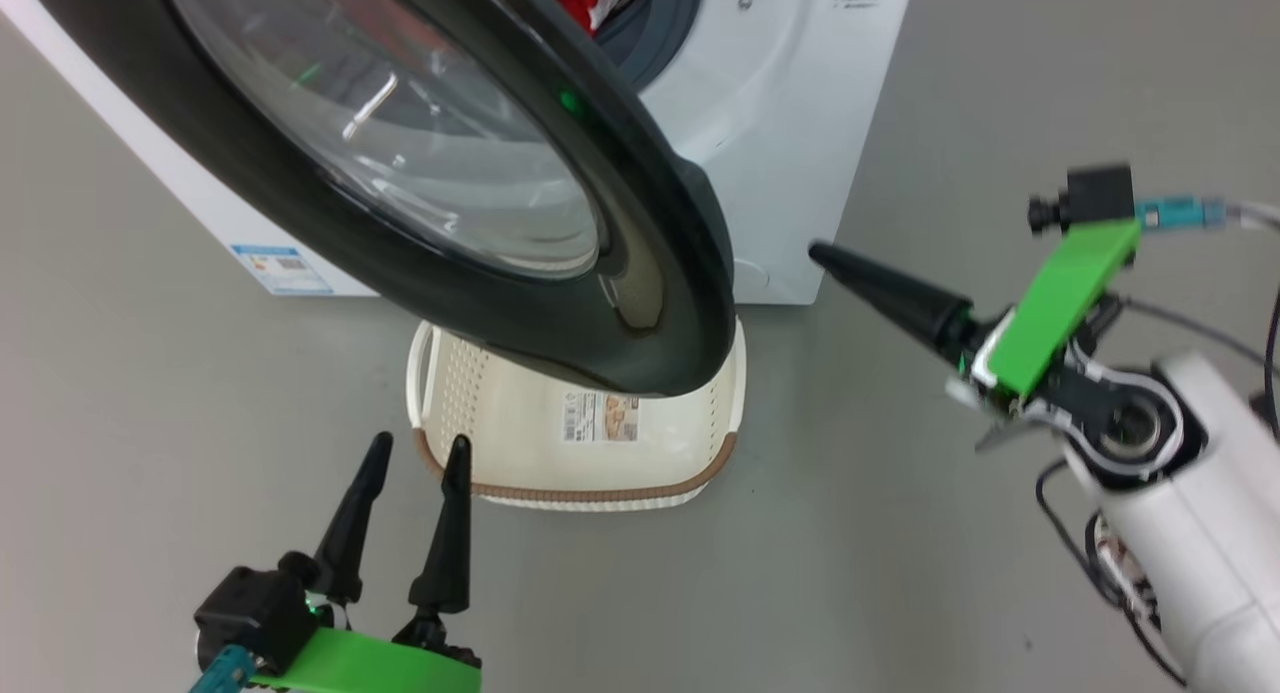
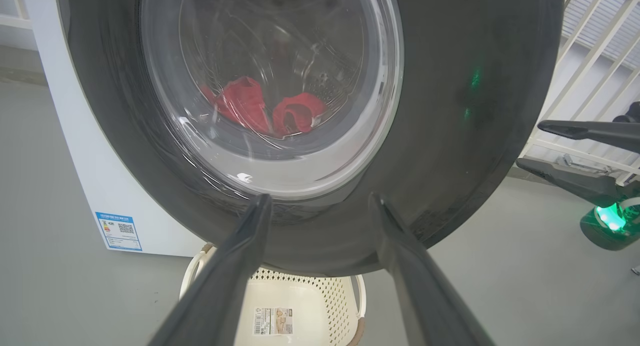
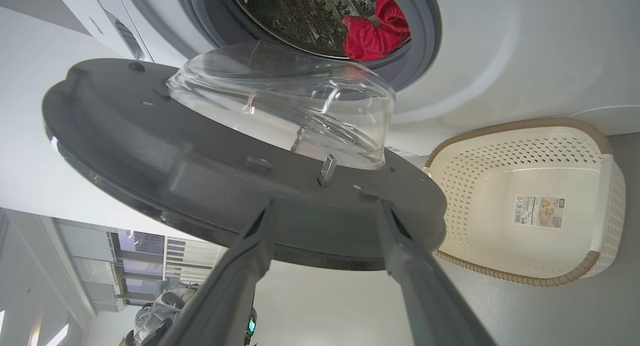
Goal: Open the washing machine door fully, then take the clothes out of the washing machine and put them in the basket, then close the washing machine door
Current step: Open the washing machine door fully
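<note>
Left claw (image 1: 420, 441) wide open, empty, near the basket (image 1: 600, 494); right claw (image 3: 324, 203) wide open, empty, beside the washing machine door (image 1: 640, 203).

Bright, even light fills all three views. The grey floor (image 1: 150, 423) carries only faint, soft shadows, the deepest under the door (image 1: 660, 273), where it shades the basket (image 1: 520, 433). White streaks of glare cross the door's glass, and a small green glint sits on its black rim. In the right wrist view the machine (image 3: 500, 61) front is nearly washed out, with daylit windows (image 3: 135, 256) at lower left. Both wrist views bend straight lines near their edges. Up close, the left end effector (image 2: 320, 198) and right end effector (image 3: 325, 206) look soft and out of focus.
</note>
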